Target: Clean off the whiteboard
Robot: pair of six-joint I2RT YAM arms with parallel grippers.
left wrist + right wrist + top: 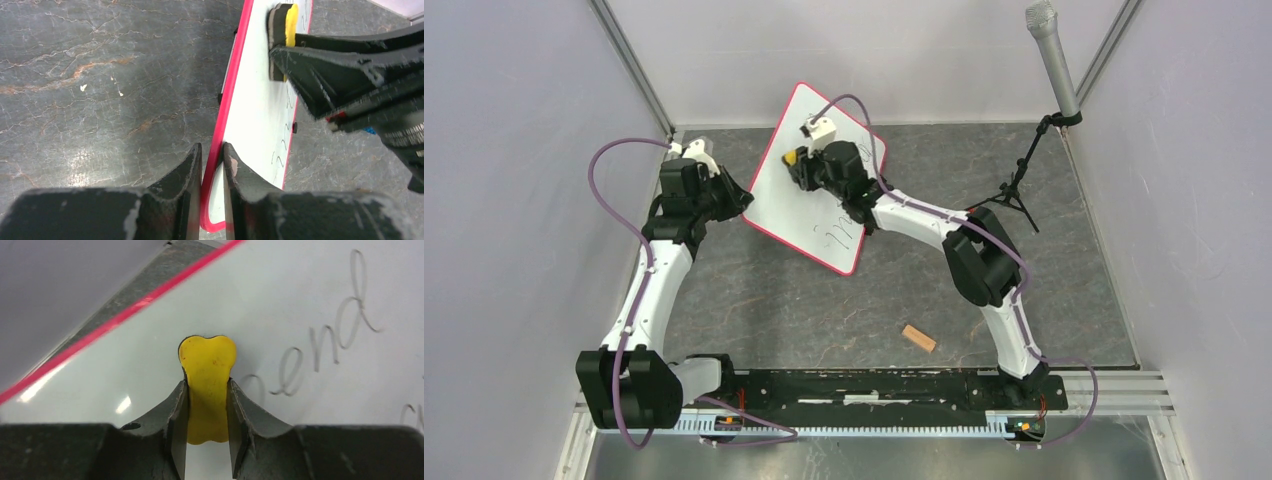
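Yellow eraser [207, 357] is pinched tight in the right gripper [207, 390], face on the whiteboard [796, 215] about midway along its length. Board's long axis runs 1 to 7 o'clock in the top view. Writing [839, 235] sits at 5 o'clock from the eraser, so the next wipe likely heads there. Left gripper [212, 150] is clamped on the red rim [228, 100], 9 o'clock side.

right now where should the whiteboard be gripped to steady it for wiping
The thin red-rimmed left edge of the whiteboard, pinched from the left: it's a flat sheet, and that edge sits clear of the eraser and writing. The left gripper clamps there.
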